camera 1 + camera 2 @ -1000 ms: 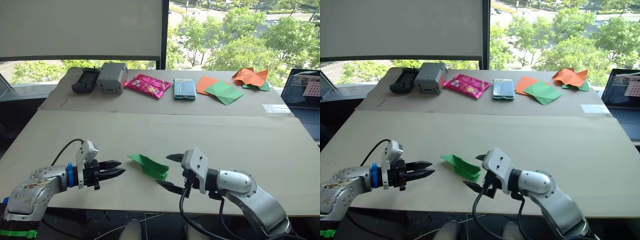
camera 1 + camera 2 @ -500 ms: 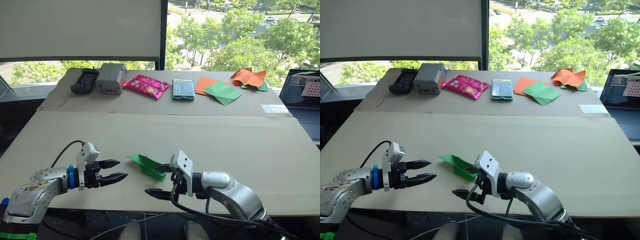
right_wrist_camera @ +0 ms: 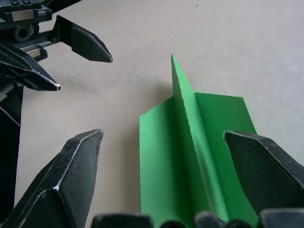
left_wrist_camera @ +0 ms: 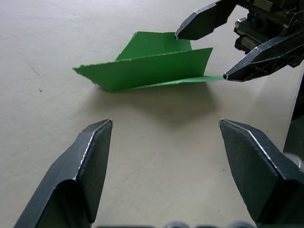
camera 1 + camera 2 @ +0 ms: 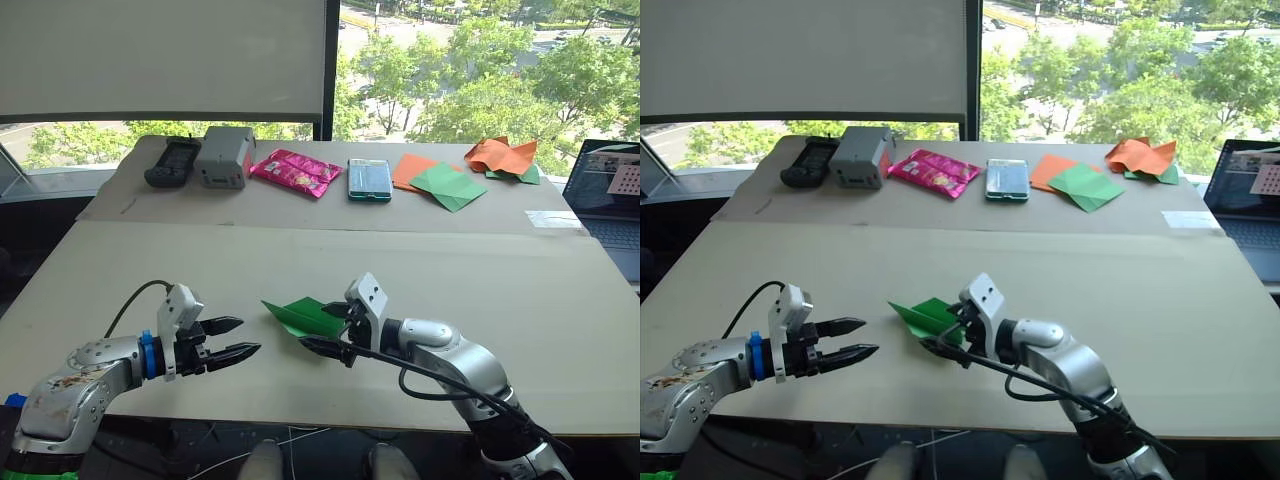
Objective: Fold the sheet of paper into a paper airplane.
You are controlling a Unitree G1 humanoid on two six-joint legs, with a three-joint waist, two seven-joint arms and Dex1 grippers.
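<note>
The bright green sheet of paper stands folded as a paper airplane (image 5: 298, 316), a pointed wedge with its nose toward my left side, near the table's front edge. My right gripper (image 5: 318, 327) is open, and its two fingertips flank the plane's tail end. In the right wrist view the plane (image 3: 190, 156) lies between the spread fingers (image 3: 71, 166), its keel fold upright. My left gripper (image 5: 248, 336) hovers open a short way from the nose, apart from the paper. From the left wrist the plane (image 4: 152, 69) sits ahead of the fingers (image 4: 90, 156).
Along the far edge lie a black device (image 5: 173, 160), a grey box (image 5: 224, 155), a pink packet (image 5: 295, 170), a phone (image 5: 369, 178), a darker green square (image 5: 447, 185) on an orange sheet (image 5: 410, 166), and crumpled orange paper (image 5: 500, 153). A laptop (image 5: 610, 195) stands at the right.
My right gripper has come down and across and now straddles the plane's tail. The plane sits a little higher and more spread. My left gripper has opened wider.
</note>
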